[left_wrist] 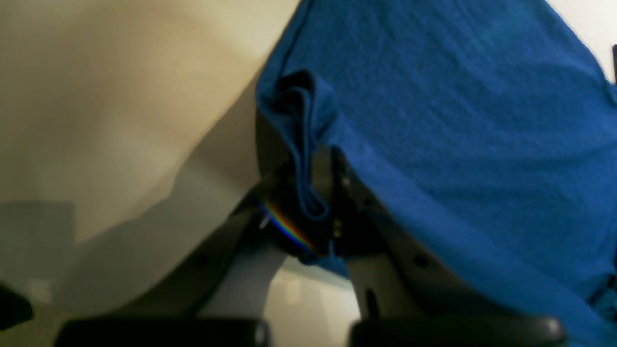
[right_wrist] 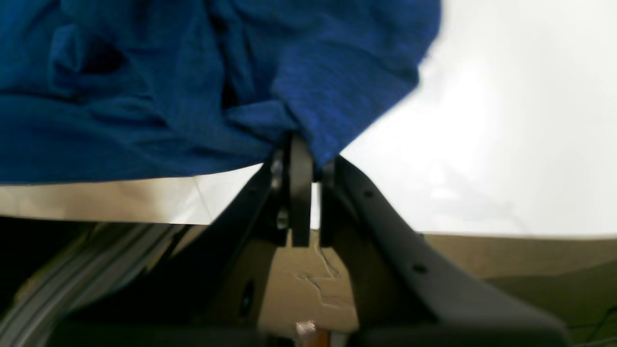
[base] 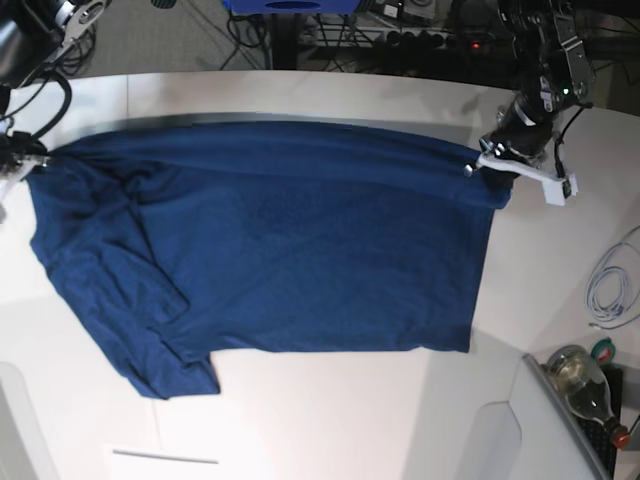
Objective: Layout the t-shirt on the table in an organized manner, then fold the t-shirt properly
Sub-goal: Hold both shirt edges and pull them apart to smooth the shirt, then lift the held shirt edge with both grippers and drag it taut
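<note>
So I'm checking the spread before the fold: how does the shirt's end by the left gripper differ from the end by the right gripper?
On the t-shirt, the end by the left gripper lies flat with a straight edge, whereas the end by the right gripper is rumpled, a sleeve folded over. The left-gripper end stops short of the table front; the other end's sleeve reaches nearer. Both grippers are shut on a far corner.

From the base view we look steeply down on the whole counter (base: 330,420) from high above. Our two wrist views sit very close behind each pincer, facing along its fingers. All three share the t-shirt (base: 280,250): the left wrist view catches its right corner, the right wrist view its left corner.
</note>
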### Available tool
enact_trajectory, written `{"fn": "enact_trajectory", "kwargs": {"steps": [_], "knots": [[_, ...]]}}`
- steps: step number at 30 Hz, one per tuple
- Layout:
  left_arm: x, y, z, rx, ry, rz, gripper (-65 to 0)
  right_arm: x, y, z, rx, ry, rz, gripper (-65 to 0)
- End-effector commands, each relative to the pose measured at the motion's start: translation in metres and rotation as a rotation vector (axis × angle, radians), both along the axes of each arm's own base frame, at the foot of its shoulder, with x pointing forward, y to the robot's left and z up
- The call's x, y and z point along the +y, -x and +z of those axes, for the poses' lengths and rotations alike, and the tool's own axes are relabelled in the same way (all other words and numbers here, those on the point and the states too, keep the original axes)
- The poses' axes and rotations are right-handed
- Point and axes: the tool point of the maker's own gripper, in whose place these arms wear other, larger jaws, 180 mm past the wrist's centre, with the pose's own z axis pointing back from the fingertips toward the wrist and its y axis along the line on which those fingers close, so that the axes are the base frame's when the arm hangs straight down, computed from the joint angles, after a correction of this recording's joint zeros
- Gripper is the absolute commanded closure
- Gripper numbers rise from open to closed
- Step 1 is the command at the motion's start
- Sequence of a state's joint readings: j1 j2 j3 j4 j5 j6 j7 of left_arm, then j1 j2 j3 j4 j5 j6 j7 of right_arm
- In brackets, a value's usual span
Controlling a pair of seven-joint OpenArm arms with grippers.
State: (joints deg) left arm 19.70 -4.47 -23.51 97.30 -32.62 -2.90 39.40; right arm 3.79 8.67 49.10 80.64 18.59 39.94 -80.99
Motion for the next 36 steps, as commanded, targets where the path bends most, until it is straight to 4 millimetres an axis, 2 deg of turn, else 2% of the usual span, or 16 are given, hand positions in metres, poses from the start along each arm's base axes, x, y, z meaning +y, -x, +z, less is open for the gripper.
{"fn": "enact_trajectory", "kwargs": {"steps": [1, 3, 5, 9, 14, 16, 18, 21, 23, 26, 30, 32, 34, 36], "knots": [[0.0, -0.02, 0.018, -0.076, -0.009, -0.011, 0.0, -0.008, -0.029, 0.018, -0.077, 0.026, 0.015, -0.2], [-0.008, -0.04, 0.028, -0.12, -0.001, -0.031, 0.0, 0.0, -0.05, 0.021, -0.096, 0.007, 0.046, -0.2], [-0.015, -0.059, 0.034, -0.137, 0.015, -0.045, 0.0, -0.002, -0.073, 0.031, -0.12, 0.012, 0.08, -0.2], [-0.029, -0.109, 0.043, -0.141, 0.068, -0.05, 0.0, 0.003, -0.135, 0.049, -0.233, -0.008, 0.14, -0.2], [-0.051, -0.173, 0.062, -0.181, 0.094, -0.113, 0.0, 0.009, -0.202, 0.075, -0.346, -0.04, 0.19, -0.2], [-0.061, -0.198, 0.072, -0.196, 0.102, -0.139, 0.0, 0.01, -0.226, 0.09, -0.401, -0.044, 0.199, -0.2], [-0.068, -0.224, 0.084, -0.209, 0.109, -0.156, 0.0, 0.009, -0.252, 0.113, -0.466, -0.039, 0.208, -0.2], [-0.075, -0.257, 0.112, -0.25, 0.116, -0.172, 0.0, 0.004, -0.28, 0.148, -0.549, -0.011, 0.225, -0.2], [-0.076, -0.278, 0.138, -0.293, 0.12, -0.171, 0.0, 0.002, -0.298, 0.176, -0.614, 0.015, 0.239, -0.2], [-0.073, -0.308, 0.187, -0.393, 0.116, -0.16, 0.0, -0.001, -0.32, 0.221, -0.714, 0.049, 0.251, -0.2], [-0.073, -0.328, 0.24, -0.489, 0.119, -0.162, 0.0, -0.017, -0.334, 0.279, -0.809, 0.089, 0.233, -0.2], [-0.073, -0.33, 0.256, -0.524, 0.119, -0.165, 0.0, -0.034, -0.332, 0.299, -0.816, 0.12, 0.216, -0.2], [-0.073, -0.325, 0.265, -0.556, 0.107, -0.17, 0.0, -0.05, -0.326, 0.311, -0.8, 0.141, 0.199, -0.2], [-0.078, -0.313, 0.253, -0.527, 0.105, -0.191, 0.0, -0.068, -0.313, 0.316, -0.777, 0.175, 0.178, -0.2]]}}
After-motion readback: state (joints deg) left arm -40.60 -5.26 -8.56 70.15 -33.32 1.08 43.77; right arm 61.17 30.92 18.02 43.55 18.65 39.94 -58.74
